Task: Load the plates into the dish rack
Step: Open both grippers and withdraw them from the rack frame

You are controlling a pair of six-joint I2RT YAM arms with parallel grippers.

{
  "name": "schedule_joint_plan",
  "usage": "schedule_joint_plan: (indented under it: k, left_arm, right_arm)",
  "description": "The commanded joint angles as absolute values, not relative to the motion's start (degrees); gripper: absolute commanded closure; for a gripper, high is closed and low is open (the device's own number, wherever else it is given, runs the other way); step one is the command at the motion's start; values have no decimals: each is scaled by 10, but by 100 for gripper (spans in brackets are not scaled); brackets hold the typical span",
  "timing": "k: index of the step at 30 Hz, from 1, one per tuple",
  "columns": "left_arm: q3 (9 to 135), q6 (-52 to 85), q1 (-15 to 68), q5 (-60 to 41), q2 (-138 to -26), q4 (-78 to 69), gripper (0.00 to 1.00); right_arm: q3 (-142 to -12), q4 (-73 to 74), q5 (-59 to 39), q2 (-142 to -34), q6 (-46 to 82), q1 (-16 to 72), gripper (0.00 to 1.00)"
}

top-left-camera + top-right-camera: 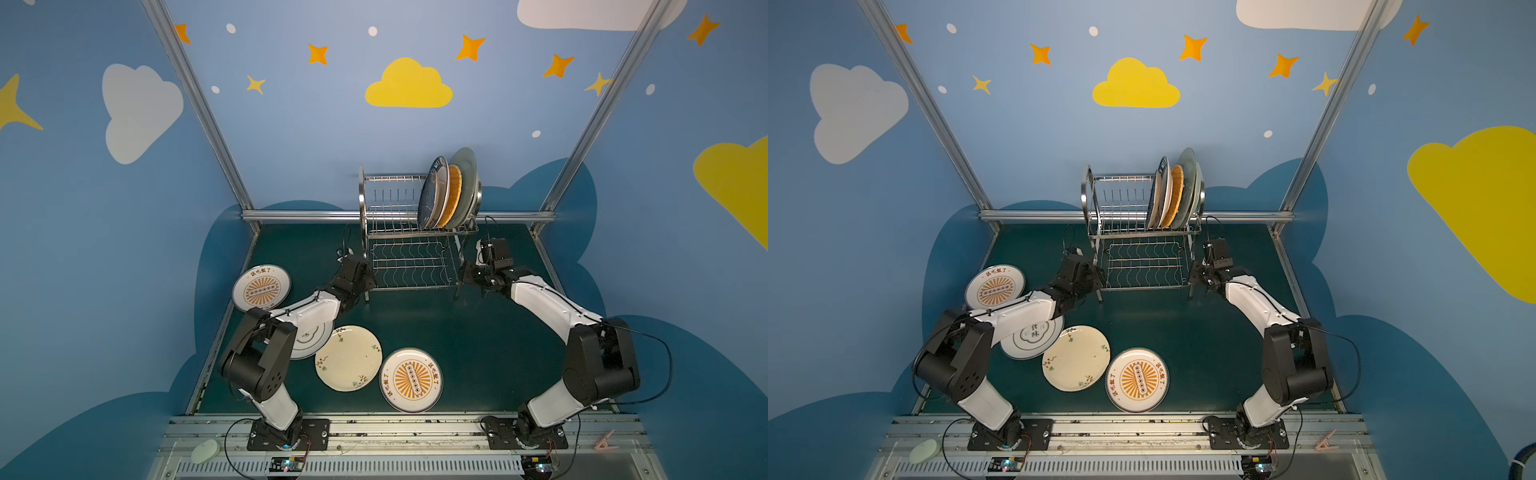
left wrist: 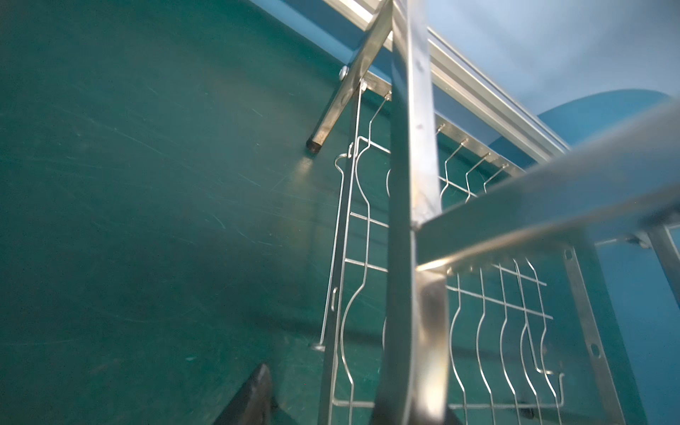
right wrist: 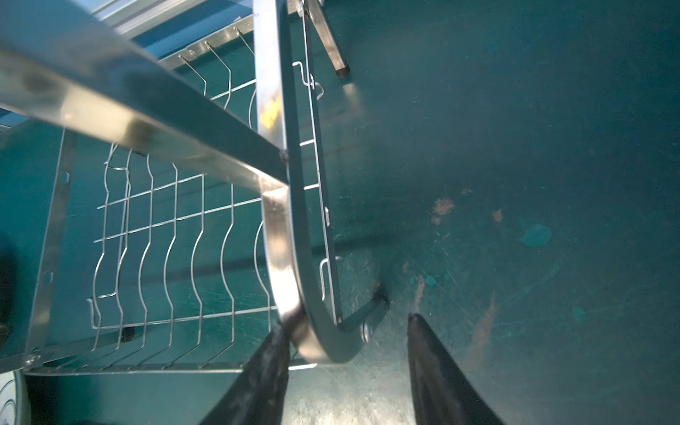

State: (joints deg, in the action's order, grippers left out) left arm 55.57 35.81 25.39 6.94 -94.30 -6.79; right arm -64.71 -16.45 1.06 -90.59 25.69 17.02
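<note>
Standing at the back of the green table (image 1: 457, 353), your dish rack (image 1: 390, 199) is carrying plates on edge in its upper tier, all packed at the right end in both top views. Reading from the left, you are looking at a dark plate (image 1: 430, 191), a white plate (image 1: 442, 195), a yellow woven-look plate (image 1: 455, 195) and a pale green plate (image 1: 466, 178). A further pale rim (image 1: 1199, 183) is showing behind that one, at the very end.

Four more plates are lying flat on the table in front of the rack. An orange-sunburst plate (image 1: 261, 288) is sitting at the far left. The cloud-emblem plate (image 1: 1034, 334) is lying partly under your left arm (image 1: 1017, 311). The cream floral plate (image 1: 348, 358) is meeting its rim, and a second orange-sunburst plate (image 1: 411, 380) is lying just beside the floral one.

Your left gripper (image 1: 365, 284) is sitting at the rack's front left leg. In the left wrist view only one finger (image 2: 250, 397) is showing, clear of the frame bar, so the jaws are standing apart and holding nothing. Your right gripper (image 3: 349, 320) is straddling the curved foot of the right end frame. Its jaws are parted, with one finger (image 3: 265, 368) touching the metal and the other clear of it, so it is clamping nothing.
</note>
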Motion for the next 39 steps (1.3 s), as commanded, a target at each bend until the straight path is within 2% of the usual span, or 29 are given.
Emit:
schedule_joint_plan:
  k: [1, 9, 15, 20, 24, 31, 39]
  left_arm:
    - [556, 338, 251, 61, -906, -43, 39]
    - [548, 323, 251, 43, -839, 23, 28]
    - [540, 326, 251, 58, -733, 139, 28]
    - [517, 330, 251, 36, -596, 201, 29]
    - [568, 299, 263, 32, -523, 266, 31]
    - [700, 234, 332, 17, -546, 330, 34]
    - [780, 185, 399, 36, -617, 342, 35]
  right_arm:
    - [-663, -187, 5, -878, 262, 166, 45]
    - [-646, -208, 8, -839, 264, 164, 37]
    - [-627, -217, 6, -804, 268, 161, 32]
    - [-597, -208, 5, -761, 275, 158, 28]
    - [-557, -176, 1, -725, 283, 157, 25]
    - [-493, -119, -12, -671, 281, 158, 23]
    - [-501, -166, -68, -602, 268, 161, 24]
